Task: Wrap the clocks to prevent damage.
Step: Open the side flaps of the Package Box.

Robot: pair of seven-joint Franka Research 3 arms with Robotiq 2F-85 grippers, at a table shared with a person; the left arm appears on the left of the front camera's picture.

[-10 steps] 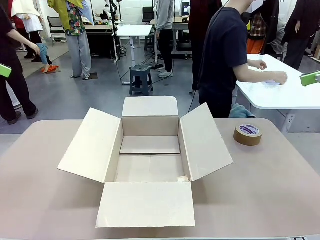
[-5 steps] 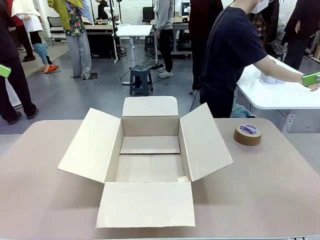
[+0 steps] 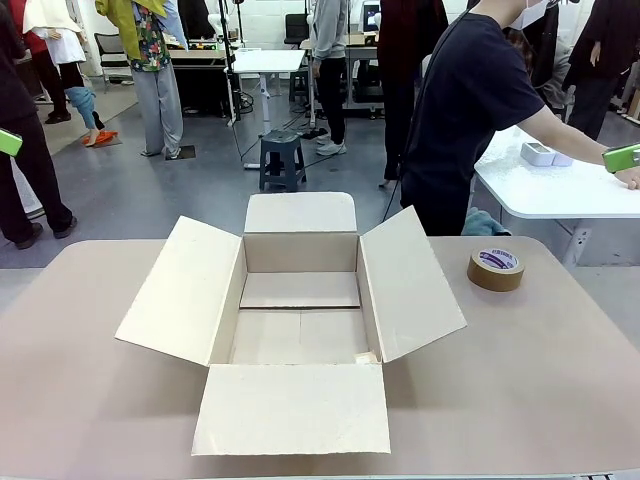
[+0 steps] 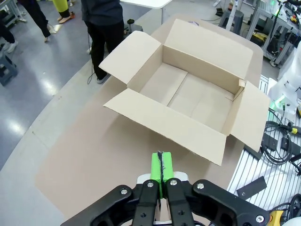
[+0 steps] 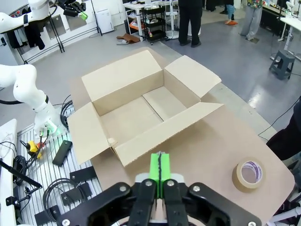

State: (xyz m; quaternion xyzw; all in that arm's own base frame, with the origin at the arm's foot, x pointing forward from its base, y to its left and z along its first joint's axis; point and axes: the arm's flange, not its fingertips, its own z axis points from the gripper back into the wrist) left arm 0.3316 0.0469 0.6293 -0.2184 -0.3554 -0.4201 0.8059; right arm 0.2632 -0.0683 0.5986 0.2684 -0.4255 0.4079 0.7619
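Looking across the tan bench, we see an open cardboard box at its middle. All four flaps are folded out. The near flap lies flat toward the near edge and the far flap stands up toward the far edge. The two side flaps slant up and out, and the inside shows plain cardboard floor.

A person in a dark T-shirt stands past the far right corner. They are turned to a white side table, with one arm stretched along it.

Left gripper: in its wrist view it hangs high over the bench on the box's left side. Its jaws are closed, green pads pressed flat on each other.

Right gripper: it hangs high on the box's right side. Its jaws are also closed, pad against pad.

A brown tape roll lies flat near the bench's far right corner, apart from the right flap.

Task items: two small white boxy objects sit on the side table, just beside the person's arm. They are too small for us to tell whether they are the clocks.
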